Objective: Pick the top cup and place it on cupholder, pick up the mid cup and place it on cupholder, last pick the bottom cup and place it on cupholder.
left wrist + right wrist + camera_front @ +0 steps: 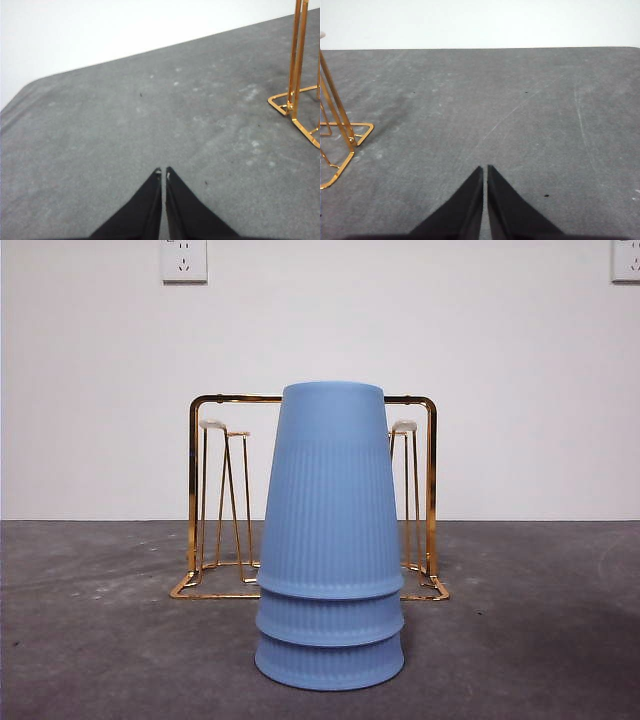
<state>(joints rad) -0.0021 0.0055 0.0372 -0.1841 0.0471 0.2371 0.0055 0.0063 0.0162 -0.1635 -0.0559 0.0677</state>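
Standing upside down, nested in one stack on the grey speckled counter (100, 640): top ribbed blue plastic cup (330, 490), mid blue cup (330, 620), bottom blue cup (330, 665). Just behind, shiny gold wire cupholder (195, 490) with white-tipped pegs, empty. White wall (90, 390) beyond, two sockets (184, 260) up high. Left pincer (163, 172) and right pincer (485, 168) pressed together, low over bare counter either side of the rack. No readable writing.
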